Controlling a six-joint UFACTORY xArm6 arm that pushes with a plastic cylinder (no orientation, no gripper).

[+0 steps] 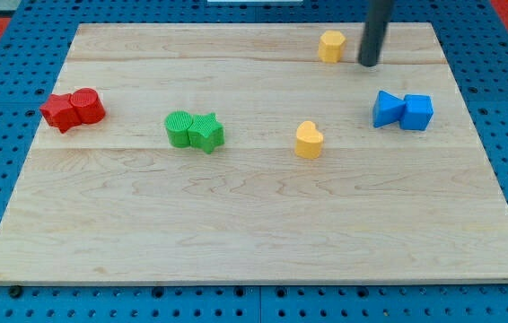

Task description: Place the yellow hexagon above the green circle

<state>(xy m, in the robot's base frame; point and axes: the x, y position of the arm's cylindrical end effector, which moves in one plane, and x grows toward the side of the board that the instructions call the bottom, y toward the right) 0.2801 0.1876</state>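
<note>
The yellow hexagon (331, 46) sits near the view's top edge of the wooden board (254, 224), right of centre. My tip (368, 64) rests on the board just to the hexagon's right, a small gap apart. The green circle (180, 128) lies left of centre, touching a green star (206, 133) on its right. The hexagon is far to the upper right of the green circle.
A yellow heart (309, 140) lies near the centre. A blue triangle-like block (386, 109) touches a blue cube (417, 112) at the right. A red star (60, 111) and red cylinder (87, 106) touch at the left. Blue pegboard surrounds the board.
</note>
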